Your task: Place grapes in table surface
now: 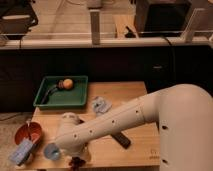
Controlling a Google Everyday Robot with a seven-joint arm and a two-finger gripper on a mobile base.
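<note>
My white arm reaches from the right across the light wooden table surface [131, 95] to its front left. The gripper [75, 158] points down at the bottom edge of the camera view, mostly hidden under the arm's wrist. A small dark purple-brown lump, the grapes [77, 162], shows right at the gripper's tip, at the table's front edge. I cannot tell whether the grapes touch the table. The purple bowl is hidden behind the arm.
A green tray [79, 99] with an orange ball [66, 83] sits at the back left. A red bowl [26, 133], a blue packet [21, 152] and a light blue cup [50, 151] lie at the front left. A crumpled blue item [100, 105] and a black object [122, 140] lie mid-table.
</note>
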